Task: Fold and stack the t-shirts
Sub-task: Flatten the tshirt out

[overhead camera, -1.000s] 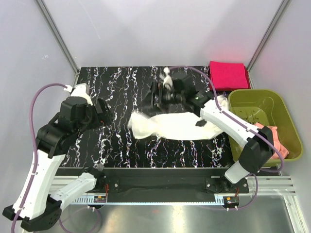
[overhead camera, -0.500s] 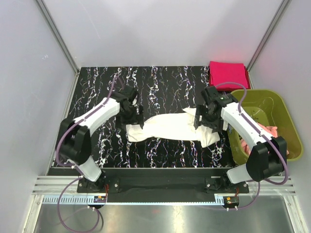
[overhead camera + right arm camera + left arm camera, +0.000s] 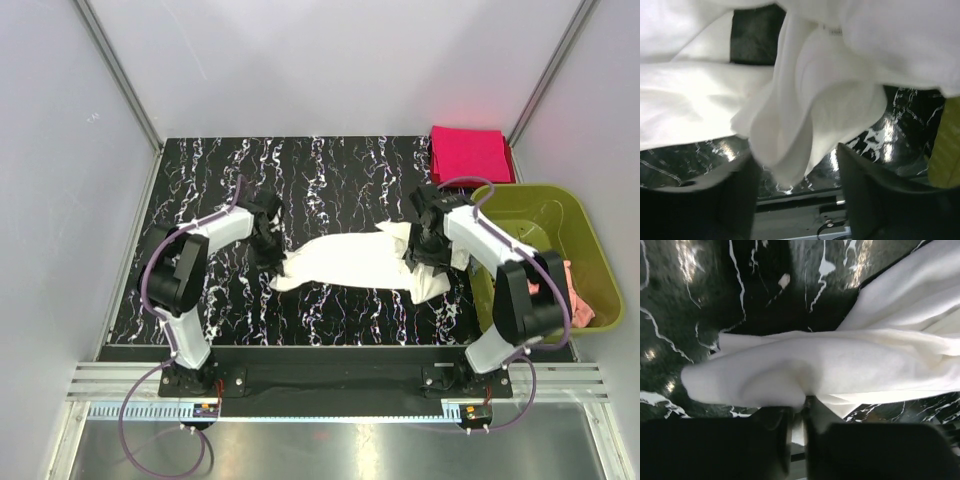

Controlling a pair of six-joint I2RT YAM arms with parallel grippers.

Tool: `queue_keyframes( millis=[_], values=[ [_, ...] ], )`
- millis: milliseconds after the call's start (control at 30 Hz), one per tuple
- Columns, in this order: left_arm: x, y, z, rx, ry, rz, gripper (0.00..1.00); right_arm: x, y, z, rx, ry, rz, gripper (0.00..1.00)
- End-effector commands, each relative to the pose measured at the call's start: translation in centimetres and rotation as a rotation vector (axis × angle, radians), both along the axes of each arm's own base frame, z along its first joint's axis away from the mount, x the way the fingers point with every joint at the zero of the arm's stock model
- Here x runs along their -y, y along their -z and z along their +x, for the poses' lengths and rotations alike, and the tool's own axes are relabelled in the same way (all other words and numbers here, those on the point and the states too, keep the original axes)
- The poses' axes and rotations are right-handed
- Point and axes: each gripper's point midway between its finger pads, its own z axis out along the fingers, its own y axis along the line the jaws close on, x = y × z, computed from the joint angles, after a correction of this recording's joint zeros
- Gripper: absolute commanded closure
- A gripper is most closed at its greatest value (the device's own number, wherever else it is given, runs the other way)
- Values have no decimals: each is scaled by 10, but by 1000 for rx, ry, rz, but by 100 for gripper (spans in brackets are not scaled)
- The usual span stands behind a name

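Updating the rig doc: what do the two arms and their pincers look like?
The left arm and right arm match: white shells on the long links, black joint housings, black bases. A thin purple cable loops along each. The left pincer and right pincer have dark, blunt fingers. No markings legible.

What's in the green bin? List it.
A pink cloth lies near the bin's right wall; its far floor is bare. The right arm covers the near left part, so that is unseen.
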Motion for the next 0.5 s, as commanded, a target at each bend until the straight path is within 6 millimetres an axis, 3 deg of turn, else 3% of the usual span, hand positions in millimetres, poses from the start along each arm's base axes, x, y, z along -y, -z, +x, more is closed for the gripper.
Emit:
queue_keyframes(
  millis=[0, 33, 67, 100, 133, 167, 200, 267, 300, 367, 400, 467],
  values=[
    [-4, -2, 21, 42, -44, -70, 100, 4, 1, 39, 72, 19, -30, 42],
    [-11, -7, 22, 49, -58, -62, 100, 6, 0, 44, 74, 9, -43, 63],
    [-25, -12, 29, 64, -89, -43, 100, 6, 1, 48, 70, 6, -51, 76],
    [-34, -22, 36, 99, -105, -26, 100, 3, -11, 61, 103, -1, -46, 92],
    [-50, -41, 42, 163, -127, 18, 100, -1, -19, 69, 124, -15, -31, 100],
    [-69, -55, 49, 210, -150, 49, 100, -5, -26, 78, 141, -25, -19, 100],
    [-86, -78, 64, 291, -175, 107, 100, -13, -52, 100, 218, -33, 14, 100],
    [-117, -122, 70, 401, -202, 170, 100, -26, -77, 122, 274, -65, 56, 100],
    [-130, -157, 81, 499, -226, 197, 100, -36, -117, 142, 362, -78, 85, 100],
    [-145, -188, 85, 569, -225, 225, 100, -49, -142, 160, 404, -124, 117, 100],
    [-148, -214, 92, 634, -231, 231, 100, -55, -178, 167, 468, -135, 144, 100],
    [-151, -230, 86, 654, -229, 242, 100, -59, -190, 164, 455, -147, 170, 100]
  ],
)
